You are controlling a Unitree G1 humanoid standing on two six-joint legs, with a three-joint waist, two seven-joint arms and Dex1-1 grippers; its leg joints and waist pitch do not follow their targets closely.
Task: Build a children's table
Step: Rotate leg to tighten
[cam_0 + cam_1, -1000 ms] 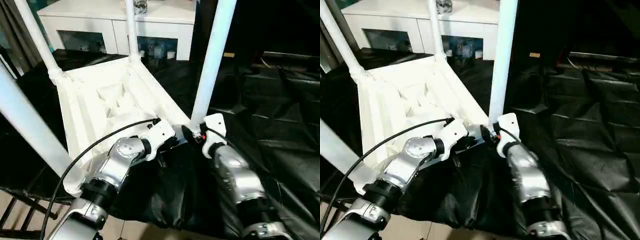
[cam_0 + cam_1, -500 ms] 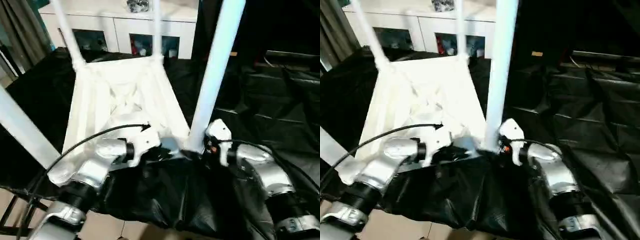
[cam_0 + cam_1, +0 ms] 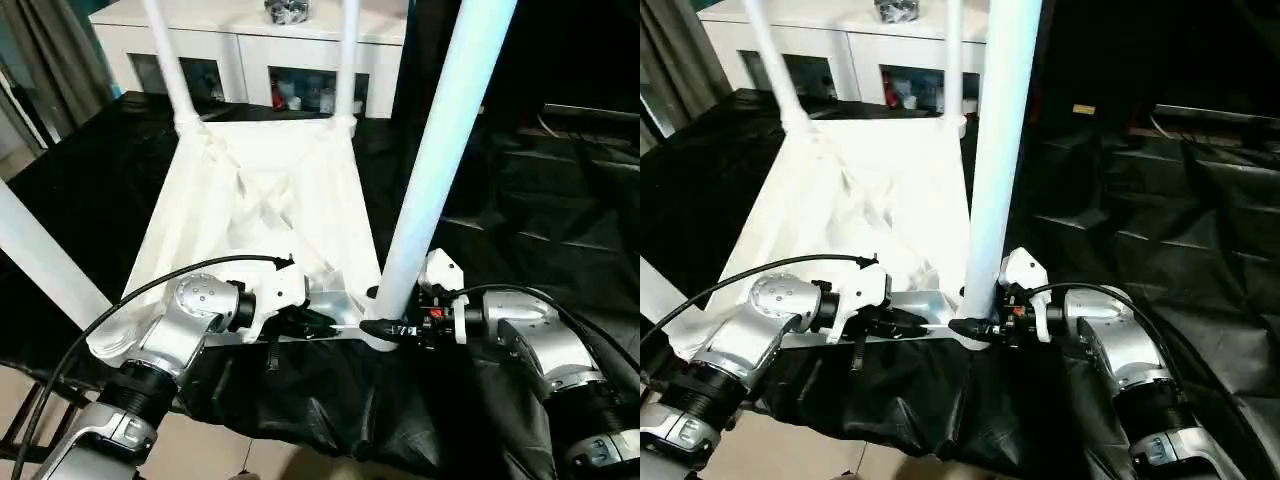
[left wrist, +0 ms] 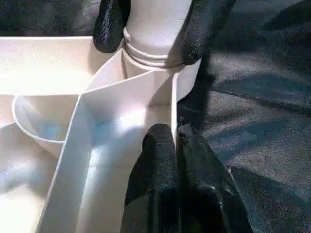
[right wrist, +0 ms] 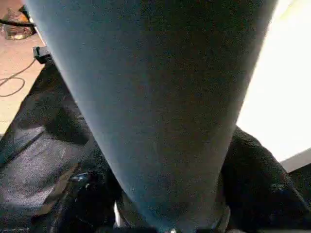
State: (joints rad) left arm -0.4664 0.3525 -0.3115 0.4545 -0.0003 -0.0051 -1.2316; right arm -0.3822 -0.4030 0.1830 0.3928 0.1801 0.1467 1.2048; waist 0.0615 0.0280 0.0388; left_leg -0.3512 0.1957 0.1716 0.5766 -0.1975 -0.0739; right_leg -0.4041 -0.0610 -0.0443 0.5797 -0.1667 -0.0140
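Both grippers at the near corner of the upturned children's table.

I see the table top lying underside-up on the black-draped bench, legs pointing up. My left gripper has its jaws pinched together on the thin rim wall at 6 o'clock. My right gripper has its jaws straddling the base of the near leg, one finger on each side, at the corner socket.

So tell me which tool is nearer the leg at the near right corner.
Right. The right tool has a finger on each side of the leg, just above its socket. The left tool is shut on the tabletop's thin edge wall beside that socket, not on the leg.
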